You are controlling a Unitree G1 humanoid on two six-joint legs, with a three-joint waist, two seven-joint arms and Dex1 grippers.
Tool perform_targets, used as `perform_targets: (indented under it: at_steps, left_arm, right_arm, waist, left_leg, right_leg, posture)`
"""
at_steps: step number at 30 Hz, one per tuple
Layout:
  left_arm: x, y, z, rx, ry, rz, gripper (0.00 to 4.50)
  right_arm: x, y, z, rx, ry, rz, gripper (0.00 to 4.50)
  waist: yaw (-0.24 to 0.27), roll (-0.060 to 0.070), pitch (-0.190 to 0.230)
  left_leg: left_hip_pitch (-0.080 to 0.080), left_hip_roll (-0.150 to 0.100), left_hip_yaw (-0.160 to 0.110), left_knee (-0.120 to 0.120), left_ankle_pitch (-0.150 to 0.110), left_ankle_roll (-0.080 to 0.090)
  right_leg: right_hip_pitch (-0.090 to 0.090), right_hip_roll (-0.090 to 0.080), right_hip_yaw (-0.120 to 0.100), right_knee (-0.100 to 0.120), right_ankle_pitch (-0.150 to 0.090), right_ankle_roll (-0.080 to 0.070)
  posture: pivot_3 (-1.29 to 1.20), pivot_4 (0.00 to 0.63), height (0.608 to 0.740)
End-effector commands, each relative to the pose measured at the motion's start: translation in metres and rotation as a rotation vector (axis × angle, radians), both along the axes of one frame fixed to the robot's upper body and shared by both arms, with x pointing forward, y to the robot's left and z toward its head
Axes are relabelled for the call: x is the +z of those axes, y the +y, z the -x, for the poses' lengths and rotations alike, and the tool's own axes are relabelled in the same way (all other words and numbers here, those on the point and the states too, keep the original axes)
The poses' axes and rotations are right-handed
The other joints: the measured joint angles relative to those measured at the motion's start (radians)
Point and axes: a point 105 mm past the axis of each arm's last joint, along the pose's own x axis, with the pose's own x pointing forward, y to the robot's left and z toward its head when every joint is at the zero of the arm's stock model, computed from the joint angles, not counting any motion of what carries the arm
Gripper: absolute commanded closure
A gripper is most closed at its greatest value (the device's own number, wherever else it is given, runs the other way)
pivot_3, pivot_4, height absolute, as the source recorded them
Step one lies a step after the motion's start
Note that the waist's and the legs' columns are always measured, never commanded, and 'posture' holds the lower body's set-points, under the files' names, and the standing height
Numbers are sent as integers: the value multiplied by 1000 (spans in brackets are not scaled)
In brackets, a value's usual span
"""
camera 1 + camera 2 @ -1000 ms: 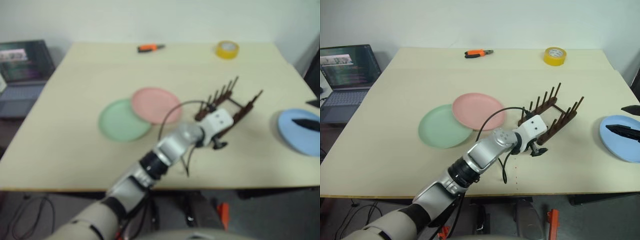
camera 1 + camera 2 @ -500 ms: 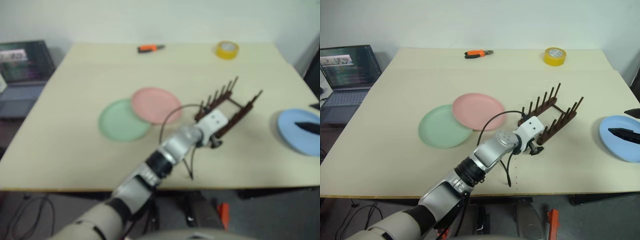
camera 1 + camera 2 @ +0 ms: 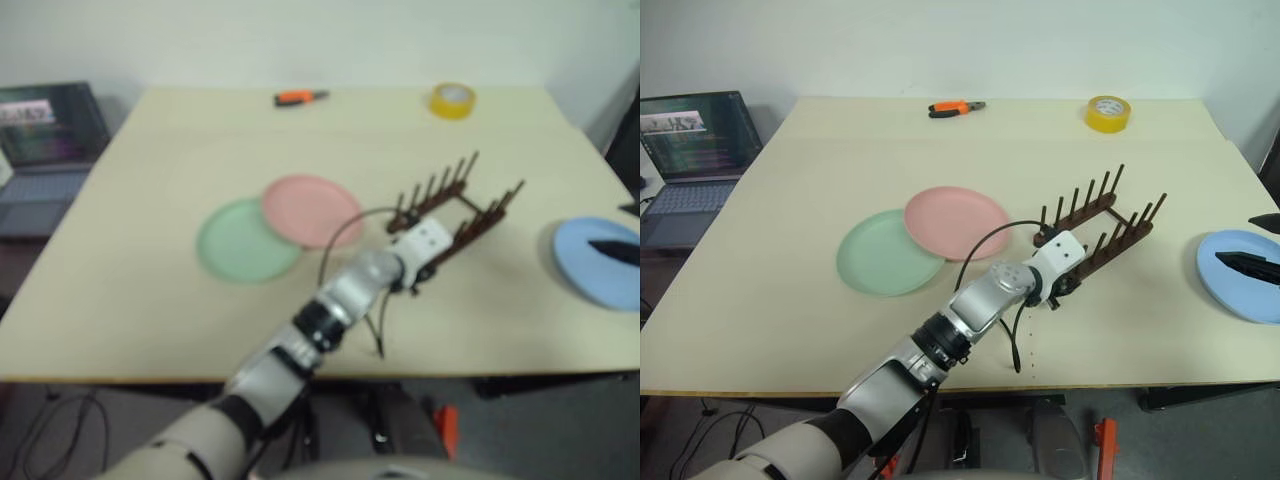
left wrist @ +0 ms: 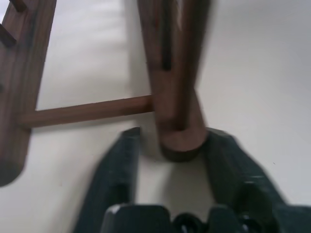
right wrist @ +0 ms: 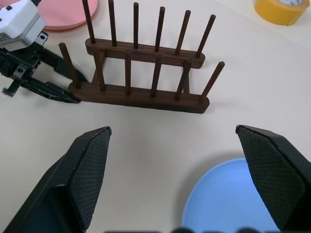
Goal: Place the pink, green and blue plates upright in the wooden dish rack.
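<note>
The dark brown wooden dish rack (image 3: 1097, 231) stands empty mid-table, rails running diagonally away, pegs upright; the left gripper (image 4: 170, 155) is open around its near rail end. The right gripper (image 5: 180, 179) hangs spread.

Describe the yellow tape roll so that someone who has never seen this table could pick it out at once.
Start at the large pale beige table and look to its far edge, toward the white wall. On the right of that edge, beyond the dark brown wooden dish rack, lies a small round yellow tape roll. It is the only yellow ring there; the orange-handled pliers farther left along that edge are long and thin.
</note>
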Motion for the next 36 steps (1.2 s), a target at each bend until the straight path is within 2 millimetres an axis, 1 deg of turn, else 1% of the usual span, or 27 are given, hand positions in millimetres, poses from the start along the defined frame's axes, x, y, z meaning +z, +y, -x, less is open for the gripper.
perform_targets:
  at_steps: [1,7,10,13,19,21,24,30,36]
  left_arm:
    - [5,-11,0,-4,-18,-14,3541]
    - [9,-1,-8,-6,-46,-24,3538]
    - [15,11,-14,-31,-72,-26,3538]
    - [22,18,-15,-78,-95,-26,3538]
    - [27,36,-1,-249,-94,-56,3538]
    - [27,41,9,-339,-79,-47,3538]
    - [28,40,23,-435,-53,-26,3538]
    - [28,40,29,-511,-51,-24,3538]
    - [27,46,27,-541,-59,-49,3538]
  right_arm:
    - [11,8,-1,28,-49,13,0]
    - [10,6,-1,17,-54,11,0]
    - [9,5,-1,14,-57,10,0]
    - [8,6,-1,15,-57,9,0]
    - [7,5,-1,11,-57,13,0]
    - [5,7,-1,13,-56,8,0]
    - [3,9,-1,12,-55,5,0]
    - [5,7,0,4,-61,8,0]
    - [3,7,2,-1,-65,6,0]
  waist:
    - [0,0,0]
    - [0,0,0]
    - [0,0,0]
    - [-2,0,0]
    - [-2,1,0]
    - [2,2,-1]
    - [5,3,-2]
    - [6,3,-2]
    - [3,3,-2]
  left_leg:
    - [0,0,0,0,0,0]
    - [0,0,0,0,0,0]
    - [0,0,0,0,0,0]
    - [0,0,0,-1,0,0]
    - [-1,2,0,-3,0,0]
    - [-2,3,0,-3,0,0]
    - [-2,4,0,-3,0,0]
    - [-3,3,0,-2,0,0]
    - [-2,4,0,-2,0,0]
  right_leg:
    - [0,0,0,0,0,0]
    - [0,0,0,0,0,0]
    - [0,0,0,0,0,0]
    - [-1,0,0,0,0,-1]
    - [-2,1,0,0,-2,-1]
    - [-2,0,0,0,-2,-1]
    - [-2,-1,0,-1,-2,0]
    - [-2,-2,0,-1,-2,1]
    - [-2,-1,0,0,-2,0]
  posture:
    - [0,150,740]
    - [0,150,740]
    - [0,150,740]
    - [0,150,740]
    - [0,150,740]
    - [0,150,740]
    - [0,150,740]
    - [0,150,740]
    - [0,150,740]
